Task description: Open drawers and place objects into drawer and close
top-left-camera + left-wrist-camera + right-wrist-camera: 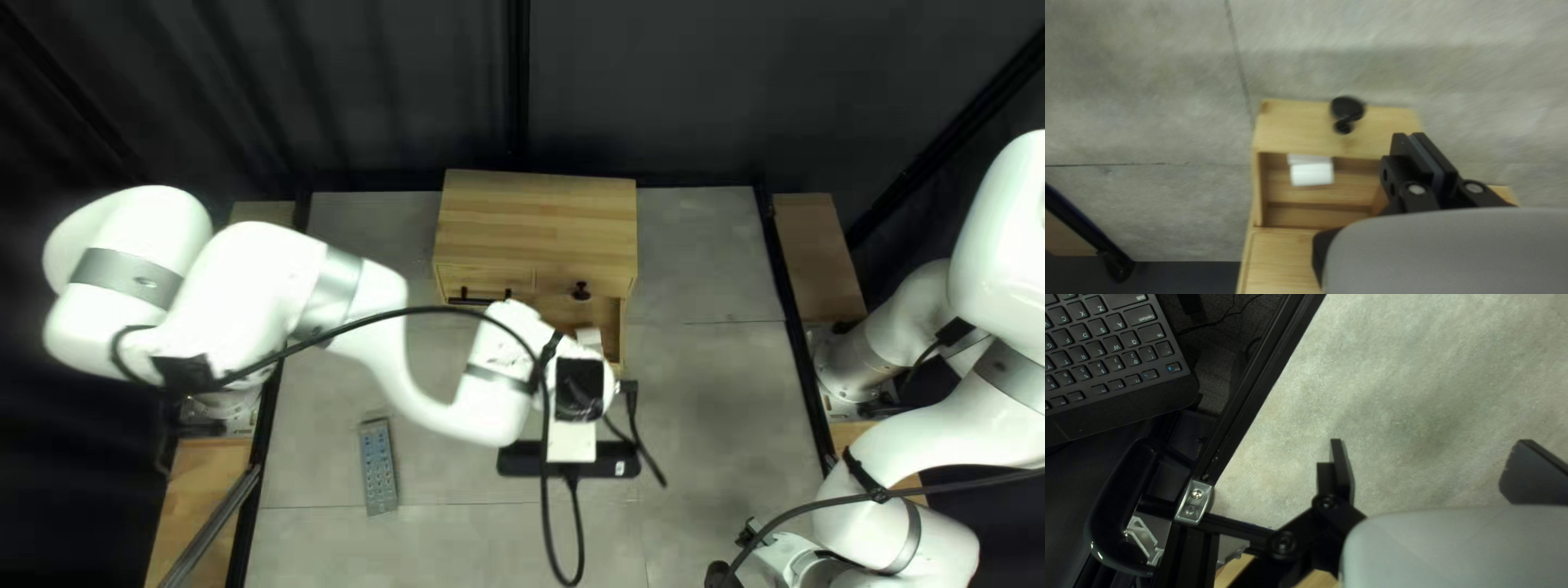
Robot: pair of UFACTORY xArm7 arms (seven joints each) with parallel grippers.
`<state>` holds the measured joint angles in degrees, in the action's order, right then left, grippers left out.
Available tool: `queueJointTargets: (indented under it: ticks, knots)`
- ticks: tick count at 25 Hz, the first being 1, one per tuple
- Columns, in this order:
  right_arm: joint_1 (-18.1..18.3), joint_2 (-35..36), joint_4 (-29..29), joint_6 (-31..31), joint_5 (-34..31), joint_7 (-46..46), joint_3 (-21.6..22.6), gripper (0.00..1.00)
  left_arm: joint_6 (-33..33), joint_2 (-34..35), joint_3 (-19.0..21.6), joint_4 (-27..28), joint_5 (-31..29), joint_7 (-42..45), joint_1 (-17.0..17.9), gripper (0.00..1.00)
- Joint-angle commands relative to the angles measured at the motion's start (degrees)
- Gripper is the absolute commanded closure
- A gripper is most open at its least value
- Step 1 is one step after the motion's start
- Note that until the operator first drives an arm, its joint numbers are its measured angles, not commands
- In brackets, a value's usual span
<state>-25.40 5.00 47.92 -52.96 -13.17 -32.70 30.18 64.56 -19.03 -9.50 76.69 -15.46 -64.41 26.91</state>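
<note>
1. Beside our left gripper (1411, 139) is the open, pale wooden drawer (1290, 128), with a small white boxy thing (1312, 174) inside. The left fingers are together, and we see nothing between them.
2. We think the next job is to push the drawer shut. We should lift clear of its side wall, then come down in front of the round black knob (1347, 109).
3. We should push slow and straight, so the drawer does not twist and jam.
4. The white boxy thing seems to sit low, but we should watch that it does not tip up.
5. Well apart from our left gripper lies a grey remote with many buttons (378, 466). If it must go in, we should get it first.
6. Our right gripper (1430, 441) has its fingers wide apart over the grey table (1399, 392); best keep it out of the way.
</note>
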Motion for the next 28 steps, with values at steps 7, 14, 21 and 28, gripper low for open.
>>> queueJointTargets:
  ticks: [7,14,21,28]
  knots:
    - [0.0,0.0,0.0,0.0,0.0,0.0,0.0,0.0,-0.65,6.12,3.48,-12.47,1.08,8.33,5.38,0.0]
    - [0.0,0.0,0.0,0.0,0.0,0.0,0.0,0.0,-5.63,10.25,6.04,-22.03,4.01,14.03,8.0,0.0]
    - [0.0,0.0,0.0,0.0,0.0,0.0,0.0,0.0,-10.19,10.96,8.0,-26.72,7.94,19.49,9.9,0.0]
    - [0.0,0.0,0.0,0.0,0.0,0.0,0.0,0.0,-13.37,12.57,8.29,-31.18,10.7,22.06,10.02,0.0]
